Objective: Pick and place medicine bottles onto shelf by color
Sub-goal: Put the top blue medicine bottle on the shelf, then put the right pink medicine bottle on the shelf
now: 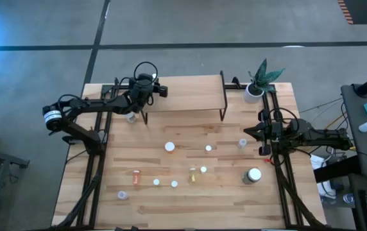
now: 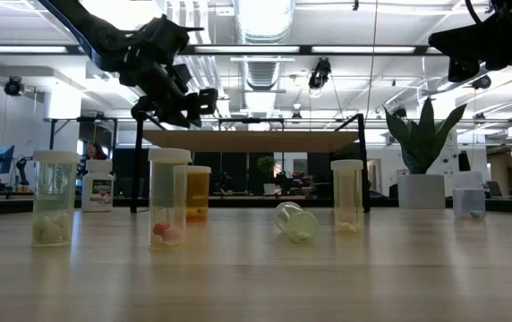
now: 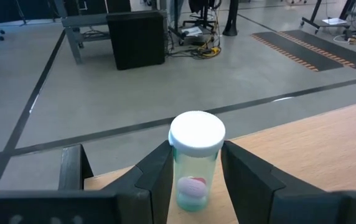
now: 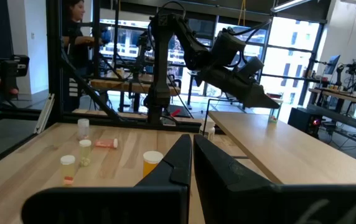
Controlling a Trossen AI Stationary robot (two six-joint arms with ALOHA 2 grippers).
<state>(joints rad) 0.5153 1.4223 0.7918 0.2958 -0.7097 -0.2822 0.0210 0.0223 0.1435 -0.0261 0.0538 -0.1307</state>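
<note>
My left gripper (image 1: pixel 146 82) is over the left end of the shelf (image 1: pixel 183 95), a light-wood board on black legs at the table's far side. It is shut on a clear medicine bottle (image 3: pixel 194 163) with a white cap and pink and white pills inside. The right wrist view shows that gripper (image 4: pixel 256 94) above the board. My right gripper (image 4: pixel 192 155) waits at the table's right edge, shut and holding nothing. Several more medicine bottles, such as an orange one (image 1: pixel 169 147) and a large one (image 1: pixel 254 175), stand or lie on the table's middle and near part. My left gripper pinches the clear bottle's body (image 3: pixel 179 177) between its two fingers, just under the white cap (image 3: pixel 196 130). The fingers reach nearly level toward the table's far edge. The bottle stands upright. Its bottom shows between the fingers, at the shelf board.
A white labelled bottle (image 1: pixel 131 117) stands on the table beside the shelf's left legs. A white pot with a green plant (image 1: pixel 255 90) sits at the far right corner. The shelf board to the right of my left gripper is bare.
</note>
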